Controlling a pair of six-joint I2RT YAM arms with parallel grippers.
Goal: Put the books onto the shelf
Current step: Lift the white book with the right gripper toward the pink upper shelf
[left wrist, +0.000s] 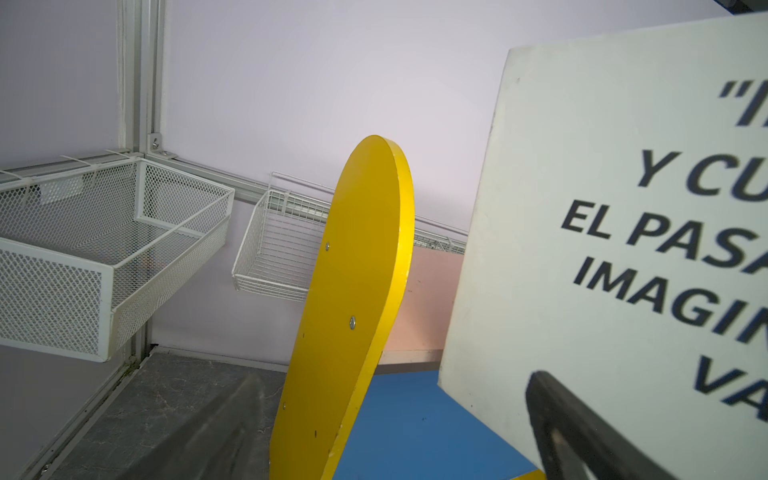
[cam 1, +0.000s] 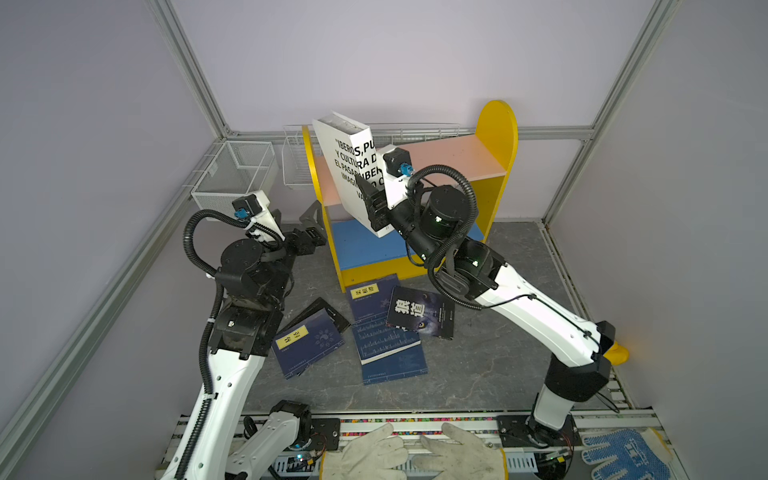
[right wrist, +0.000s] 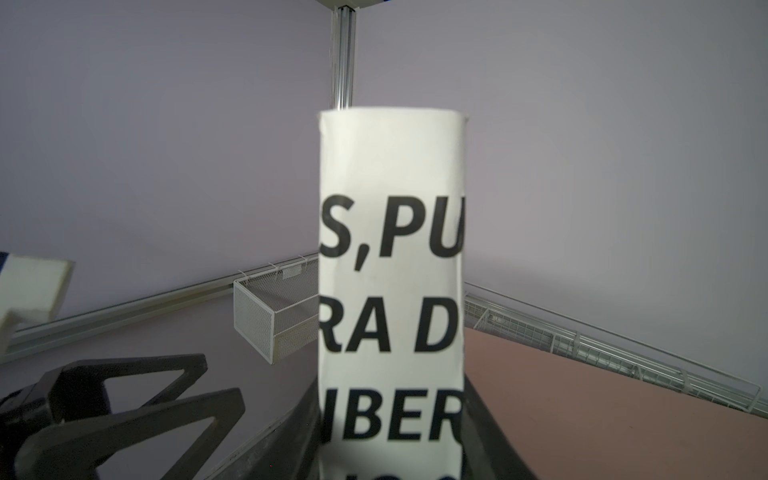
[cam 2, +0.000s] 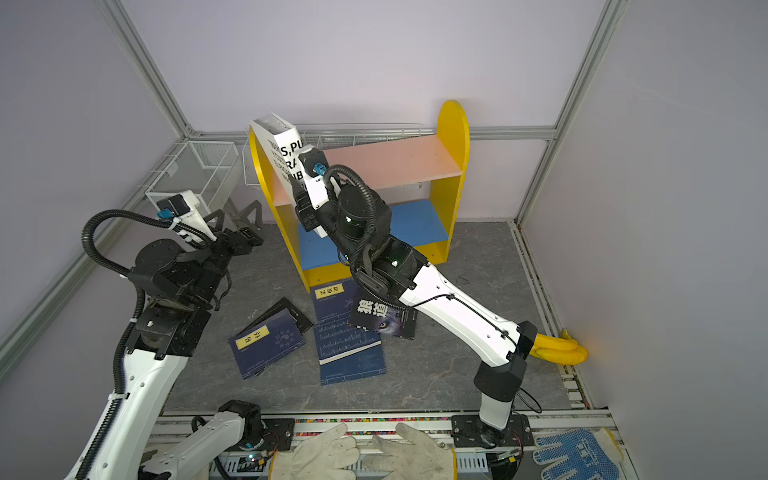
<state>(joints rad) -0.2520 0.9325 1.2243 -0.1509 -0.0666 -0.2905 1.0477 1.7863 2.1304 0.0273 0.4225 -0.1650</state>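
Pinching the large white book (cam 1: 345, 158) low on its spine, the right jaws are closed across its covers and hold it tilted at the front of the shelf (cam 1: 496, 137), lower corner over the blue board (cam 1: 365, 249), perhaps touching. Thick and stiff, probably heavy, it could pivot in so low a grip; mid-spine would hold steadier. The left jaws gape empty nearby. Thin navy books (cam 1: 309, 347) lie on the surface (cam 1: 498, 365).
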